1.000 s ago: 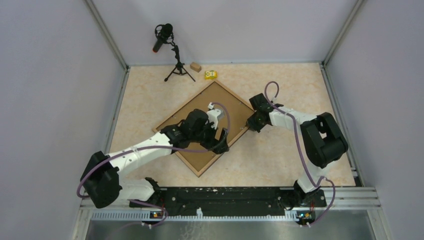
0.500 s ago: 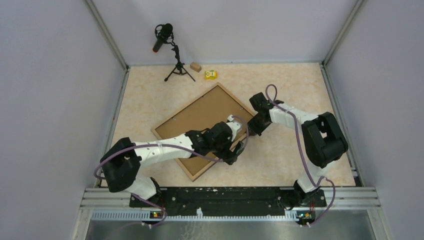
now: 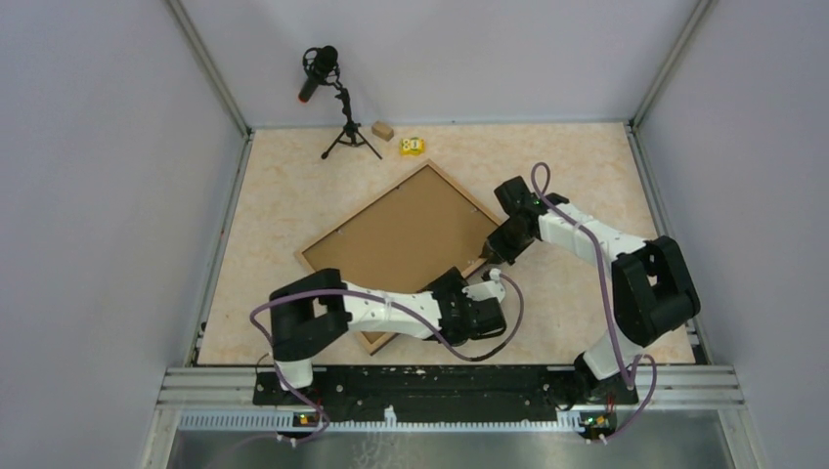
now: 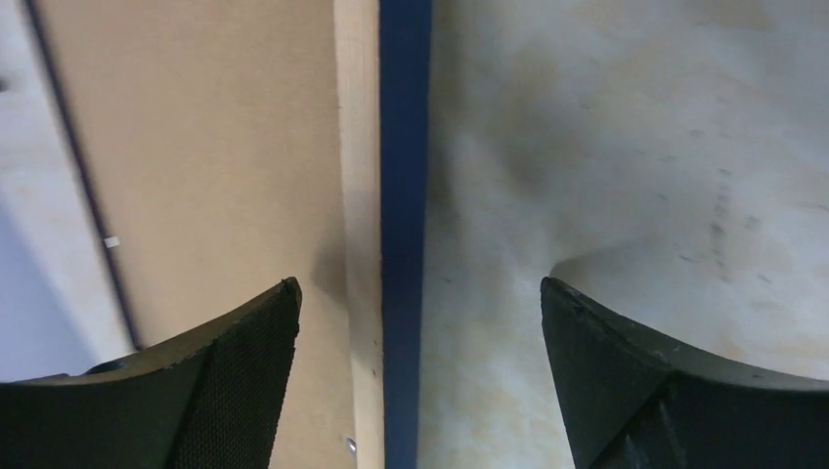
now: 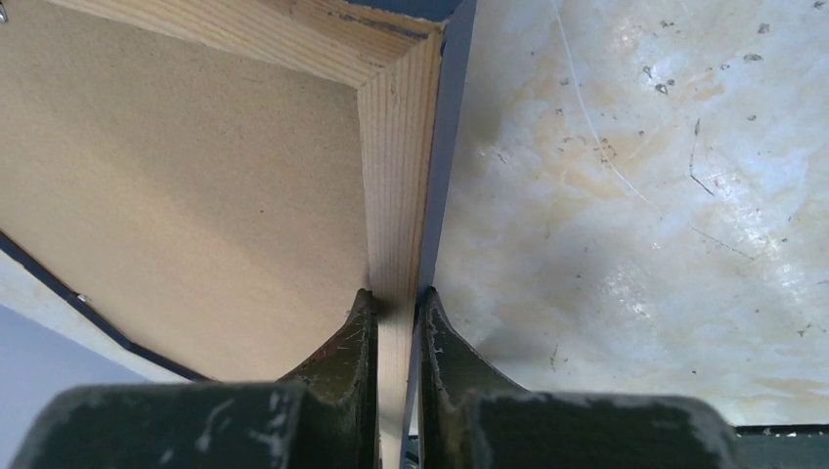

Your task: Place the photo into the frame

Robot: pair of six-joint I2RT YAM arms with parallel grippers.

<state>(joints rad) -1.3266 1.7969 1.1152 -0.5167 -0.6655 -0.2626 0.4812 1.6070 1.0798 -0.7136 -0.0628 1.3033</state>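
At mid-table we see the frame [image 3: 363, 209] lying as a diamond, light wood face up, the brown backing board [image 3: 401, 239] filling it. At its right corner the right end effector [image 5: 396, 298] is clamped on the wooden rim, a finger on each side. By the near-right edge the left end effector [image 4: 420, 293] hangs with jaws wide apart, the rim and its dark blue side running between them. The left arm [image 3: 391, 308] lies across the frame's near corner. Along the far edge of the table [image 3: 567, 156] stand a microphone on a tripod [image 3: 318, 70], a small wooden block [image 3: 382, 130] and a yellow object [image 3: 412, 146], the yellow one nearest the frame's far corner, all apart from it.
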